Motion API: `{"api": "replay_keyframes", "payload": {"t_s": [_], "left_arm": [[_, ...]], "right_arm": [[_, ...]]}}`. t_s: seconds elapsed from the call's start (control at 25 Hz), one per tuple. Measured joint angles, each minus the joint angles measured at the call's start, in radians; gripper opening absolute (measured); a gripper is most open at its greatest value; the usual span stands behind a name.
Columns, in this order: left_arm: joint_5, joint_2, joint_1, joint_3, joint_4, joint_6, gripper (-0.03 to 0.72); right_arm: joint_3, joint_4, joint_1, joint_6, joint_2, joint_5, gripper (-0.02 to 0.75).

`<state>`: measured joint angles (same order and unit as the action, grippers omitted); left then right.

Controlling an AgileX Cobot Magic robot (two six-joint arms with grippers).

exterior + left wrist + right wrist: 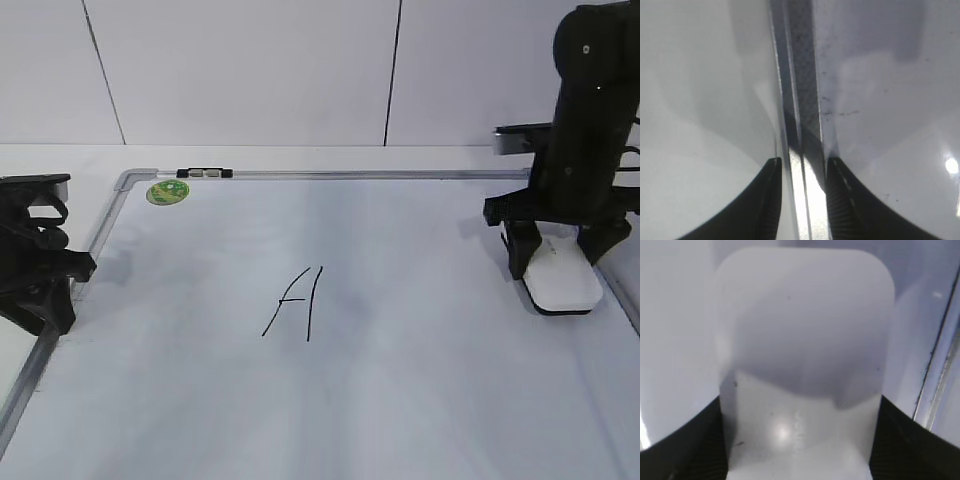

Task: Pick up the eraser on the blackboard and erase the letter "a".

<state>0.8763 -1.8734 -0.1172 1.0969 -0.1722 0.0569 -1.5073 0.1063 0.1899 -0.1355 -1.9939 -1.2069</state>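
The white eraser [565, 282] lies flat on the blackboard [420, 330] near its right edge, its black underside showing along the bottom. My right gripper [563, 258] comes down on it from above. In the right wrist view its two black fingers press against both long sides of the eraser [805, 340]. My left gripper [62, 295] sits at the board's left edge, its fingers closed either side of the silver frame rail [800, 100]. The letter "a", the only writing, is a tall angular capital "A" [297, 302] in mid-board.
A round green sticker [167, 192] and a small black-white clip [204, 173] sit at the board's top left corner. The right frame rail [940, 375] runs close beside the eraser. A white panelled wall stands behind the table.
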Motion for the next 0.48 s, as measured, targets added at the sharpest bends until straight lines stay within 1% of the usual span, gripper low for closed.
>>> {"api": "replay_keyframes", "payload": {"t_s": [0.12, 0.24, 0.48], "left_arm": [[0.0, 0.0, 0.0, 0.0, 0.0, 0.0, 0.226], [0.0, 0.0, 0.0, 0.0, 0.0, 0.0, 0.225], [0.0, 0.0, 0.0, 0.0, 0.002, 0.0, 0.225]], "right_arm": [[0.0, -0.034, -0.043, 0.019, 0.0, 0.0, 0.523], [0.0, -0.041, -0.071, 0.034, 0.0, 0.0, 0.523], [0.0, -0.033, -0.092, 0.062, 0.0, -0.002, 0.523]]}}
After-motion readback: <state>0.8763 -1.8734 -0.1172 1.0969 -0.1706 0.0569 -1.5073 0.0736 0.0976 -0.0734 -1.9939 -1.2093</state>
